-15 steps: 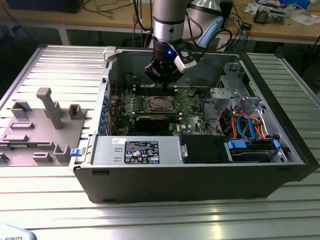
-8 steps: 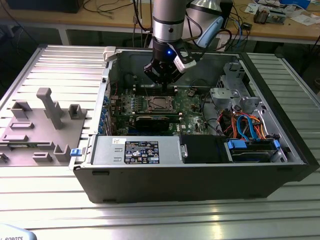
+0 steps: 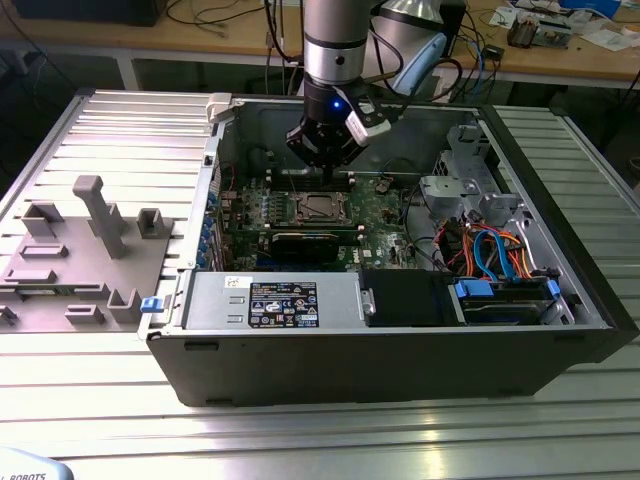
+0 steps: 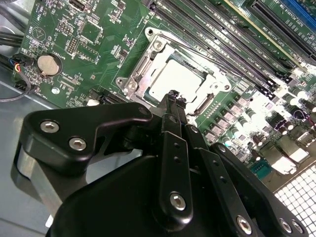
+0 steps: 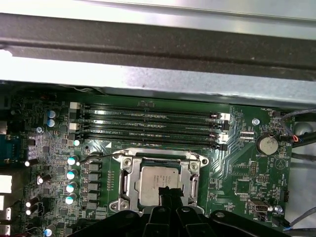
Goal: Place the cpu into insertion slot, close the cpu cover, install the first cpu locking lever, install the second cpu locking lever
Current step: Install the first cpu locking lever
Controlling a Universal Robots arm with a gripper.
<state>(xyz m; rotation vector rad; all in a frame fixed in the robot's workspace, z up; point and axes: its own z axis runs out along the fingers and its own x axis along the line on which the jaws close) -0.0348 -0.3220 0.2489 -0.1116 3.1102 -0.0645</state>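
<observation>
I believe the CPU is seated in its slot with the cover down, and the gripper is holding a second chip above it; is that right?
Not quite: the gripper holds no second chip; its fingertips are shut with nothing between them, as the second wrist view shows. The rest stands: the CPU sits in its slot with the cover down around it.

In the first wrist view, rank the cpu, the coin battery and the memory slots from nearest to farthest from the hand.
1. The cpu, right at the tips of the hand, inside the cpu cover.
2. The memory slots, beyond the socket.
3. The coin battery, off at the board's edge.
</observation>
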